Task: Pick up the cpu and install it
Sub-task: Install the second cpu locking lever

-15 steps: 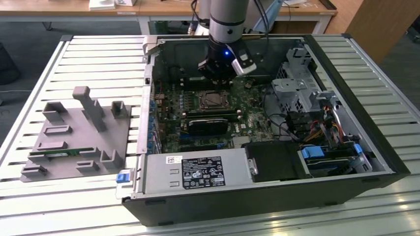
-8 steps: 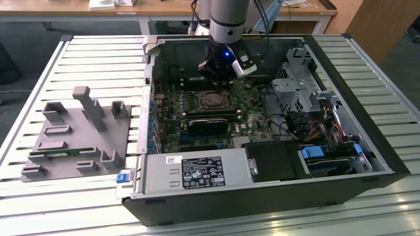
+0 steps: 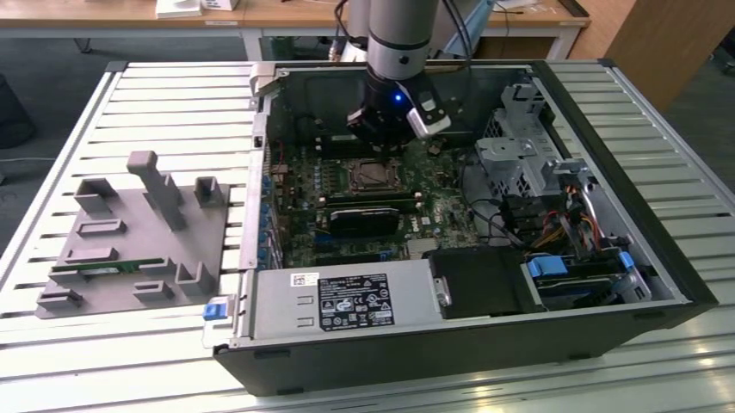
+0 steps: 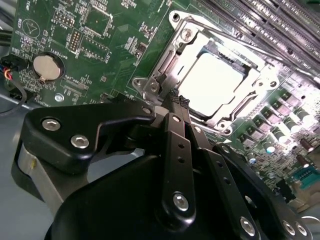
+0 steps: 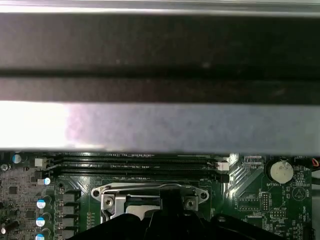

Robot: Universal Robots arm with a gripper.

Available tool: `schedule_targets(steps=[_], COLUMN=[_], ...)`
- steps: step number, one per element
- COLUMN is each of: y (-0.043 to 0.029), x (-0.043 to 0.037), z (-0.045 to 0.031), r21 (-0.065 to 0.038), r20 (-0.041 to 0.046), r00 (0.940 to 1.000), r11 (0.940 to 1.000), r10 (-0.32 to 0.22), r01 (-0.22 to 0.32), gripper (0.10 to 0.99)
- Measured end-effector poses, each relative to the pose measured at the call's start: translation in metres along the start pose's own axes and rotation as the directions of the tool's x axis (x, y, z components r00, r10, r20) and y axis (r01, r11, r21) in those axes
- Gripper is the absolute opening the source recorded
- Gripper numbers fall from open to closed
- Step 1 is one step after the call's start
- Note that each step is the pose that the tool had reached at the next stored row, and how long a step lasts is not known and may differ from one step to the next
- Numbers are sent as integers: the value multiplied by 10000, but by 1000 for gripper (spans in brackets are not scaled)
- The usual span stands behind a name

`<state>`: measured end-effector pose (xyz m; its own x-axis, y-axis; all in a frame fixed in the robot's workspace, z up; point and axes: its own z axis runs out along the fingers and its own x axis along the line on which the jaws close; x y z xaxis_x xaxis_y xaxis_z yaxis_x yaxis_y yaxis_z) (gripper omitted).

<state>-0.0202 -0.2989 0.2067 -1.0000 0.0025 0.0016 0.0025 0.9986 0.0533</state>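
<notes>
The cpu [image 4: 215,84] is a silvery square lying flat inside the metal-framed socket [image 4: 176,47] on the green motherboard [image 4: 115,45]. In the exterior view the socket [image 3: 370,175] sits mid-board inside the open computer case. My gripper [image 4: 179,100] hangs just above the socket's edge, beside the cpu. Its two thin black fingers [image 4: 176,150] meet at the tips, shut, with nothing between them. The exterior view has the gripper [image 3: 386,144] just behind the socket. In the first wrist view the socket frame [image 5: 107,191] and a pale strip of the cpu [image 5: 137,209] lie under the dark gripper body.
The case wall [image 3: 643,181] and drive cage [image 3: 517,163] close in on the exterior view's right, the power supply [image 3: 339,301] in front. A grey fixture [image 3: 126,241] holding a green memory stick [image 3: 109,269] lies on the slatted table. Memory slots [image 4: 260,20] run beside the socket.
</notes>
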Motion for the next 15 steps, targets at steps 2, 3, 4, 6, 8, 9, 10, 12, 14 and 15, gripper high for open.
schedule_targets(steps=[2, 3, 4, 6, 8, 9, 10, 12, 14, 15], y=[-13, -20, -28, -34, -34, -32, -31, -27, -23, -22], x=[-1, -2, -2, -2, -2, -2, -2, -2, -2, -2], z=[-1, -1, -2, -2, -8, -50, -80, -148, -217, -244], r21=[0, 1, 0, -1, 3, 2, -1, 0, 0, 0], r20=[0, -1, 0, 0, -2, -1, 1, -1, 0, 0], r00=[10000, 10000, 10000, 10000, 10000, 10000, 10000, 10000, 10000, 10000], r11=[10000, 10000, 10000, 10000, 10000, 10000, 10000, 10000, 10000, 10000], r10=[0, 0, 0, 1, 1, 0, 0, 1, 1, 0], r01=[0, 0, 0, -1, -1, 0, 0, -1, -1, 0], gripper=[106, 106, 106, 106, 106, 106, 106, 106, 106, 106])
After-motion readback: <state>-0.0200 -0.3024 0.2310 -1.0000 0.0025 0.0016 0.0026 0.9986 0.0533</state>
